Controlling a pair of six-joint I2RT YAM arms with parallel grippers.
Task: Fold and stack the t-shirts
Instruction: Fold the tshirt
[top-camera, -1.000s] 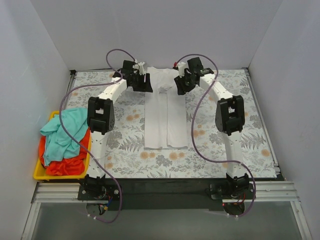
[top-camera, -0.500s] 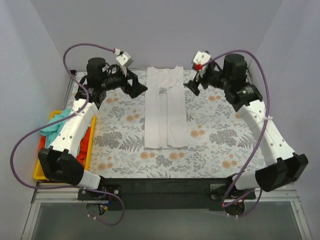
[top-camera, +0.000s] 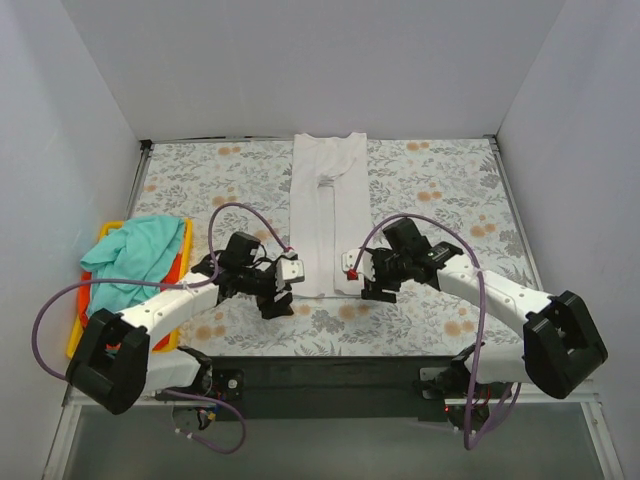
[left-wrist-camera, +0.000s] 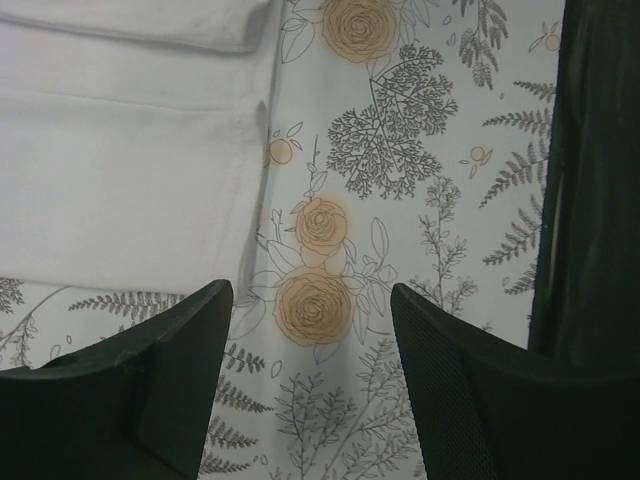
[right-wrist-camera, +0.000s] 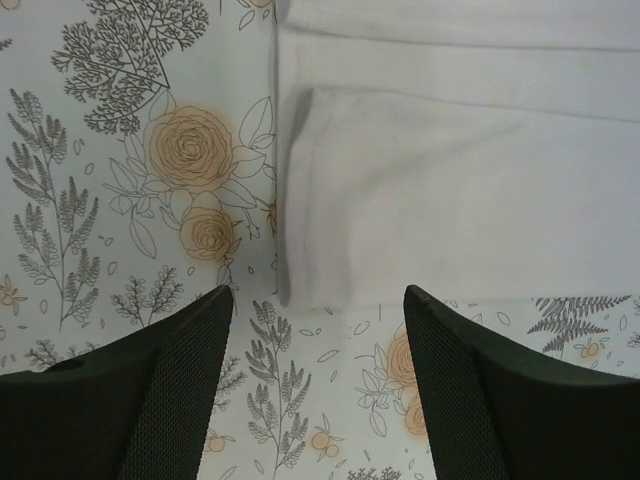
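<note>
The white t-shirt (top-camera: 331, 215) lies flat, folded into a long narrow strip running from the far edge towards me. My left gripper (top-camera: 284, 299) is open and empty, low over the table cover just left of the strip's near left corner (left-wrist-camera: 130, 190). My right gripper (top-camera: 361, 288) is open and empty just right of the near right corner (right-wrist-camera: 450, 190). Neither touches the cloth. A teal t-shirt (top-camera: 132, 257) is heaped in the yellow tray (top-camera: 74, 345), with a sliver of the orange-red one (top-camera: 158, 342) showing under my left arm.
The grey-and-orange floral table cover (top-camera: 440, 190) spans the table. The tray stands at the left edge, close to my left arm's elbow. The dark near table edge (left-wrist-camera: 590, 200) lies just beside the left gripper. White walls enclose three sides.
Both arms have left the shirt's collar end, lifted and swung apart, then come down to the near hem. The grippers now flank the strip's near corners. The shirt has not moved.
</note>
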